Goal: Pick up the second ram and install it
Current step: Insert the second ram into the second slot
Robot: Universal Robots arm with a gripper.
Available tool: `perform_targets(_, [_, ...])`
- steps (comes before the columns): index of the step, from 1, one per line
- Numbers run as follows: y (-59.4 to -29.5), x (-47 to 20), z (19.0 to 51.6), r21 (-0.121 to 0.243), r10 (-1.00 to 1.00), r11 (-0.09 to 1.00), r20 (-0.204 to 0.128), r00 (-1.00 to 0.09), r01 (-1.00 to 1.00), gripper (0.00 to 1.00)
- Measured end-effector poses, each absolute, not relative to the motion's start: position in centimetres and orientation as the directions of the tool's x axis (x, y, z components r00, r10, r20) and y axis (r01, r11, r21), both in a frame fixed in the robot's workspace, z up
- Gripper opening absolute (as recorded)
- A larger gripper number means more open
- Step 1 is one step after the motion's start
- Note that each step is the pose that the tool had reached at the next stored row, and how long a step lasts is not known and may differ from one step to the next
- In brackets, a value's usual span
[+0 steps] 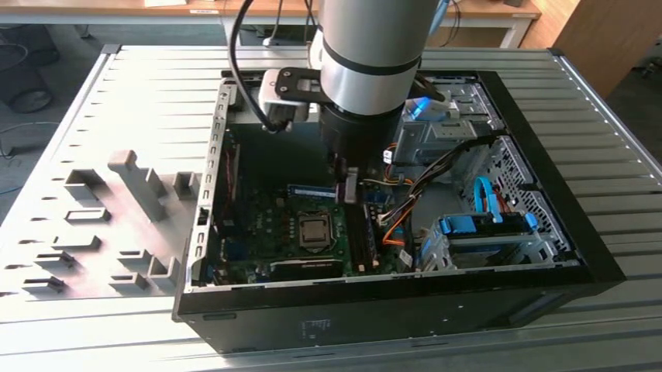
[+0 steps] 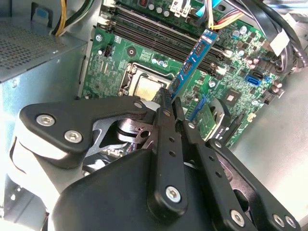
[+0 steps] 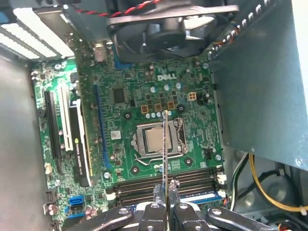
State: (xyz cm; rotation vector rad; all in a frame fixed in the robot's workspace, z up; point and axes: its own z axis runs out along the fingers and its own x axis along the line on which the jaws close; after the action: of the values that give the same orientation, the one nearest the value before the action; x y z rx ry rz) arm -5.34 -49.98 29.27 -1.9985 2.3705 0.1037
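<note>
open computer case (image 1: 594,260) lies on its side on the ribbed metal worktop (image 1: 579,85), close to the worktop's near edge. it has a black frame and bare sheet-steel walls. a grey moulded fixture plate (image 1: 93,225) with upright blocks sits by the worktop's edge on the exterior view's left, apart from the case.

the arm enters the case from above. gripper (image 1: 349,195) hangs over the green motherboard (image 1: 259,225). its fingers (image 2: 166,125) are flat black drilled bars, drawn together on the middle of the second ram (image 2: 192,60), with only the stick's thickness between them.

second ram: a thin flat strip. its face reads blue-green with small dark chips in the second wrist view. it is a hairline, edge-on, in the first wrist view (image 3: 165,154). in the exterior view it is a short blue strip (image 1: 310,188) reaching from the fingers toward the case wall on the exterior view's left. it is held level on its long edge, above the board and crosswise to the long black memory slots (image 3: 144,185). it is seated in none of them; how far it clears the board, cannot tell.

room: the square metal-capped cpu socket (image 3: 155,139) has flat open board around it. orange and yellow cables (image 1: 398,221) crowd the gripper on the exterior view's right. a round black fan (image 3: 163,33) stands past one end of the stick.
</note>
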Motion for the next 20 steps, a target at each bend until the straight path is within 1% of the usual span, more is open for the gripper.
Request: perform_targets(20, [-49.98, -5.34, 29.26, 0.024, -0.95, 0.306, -0.066, -0.306, -0.952, 0.14])
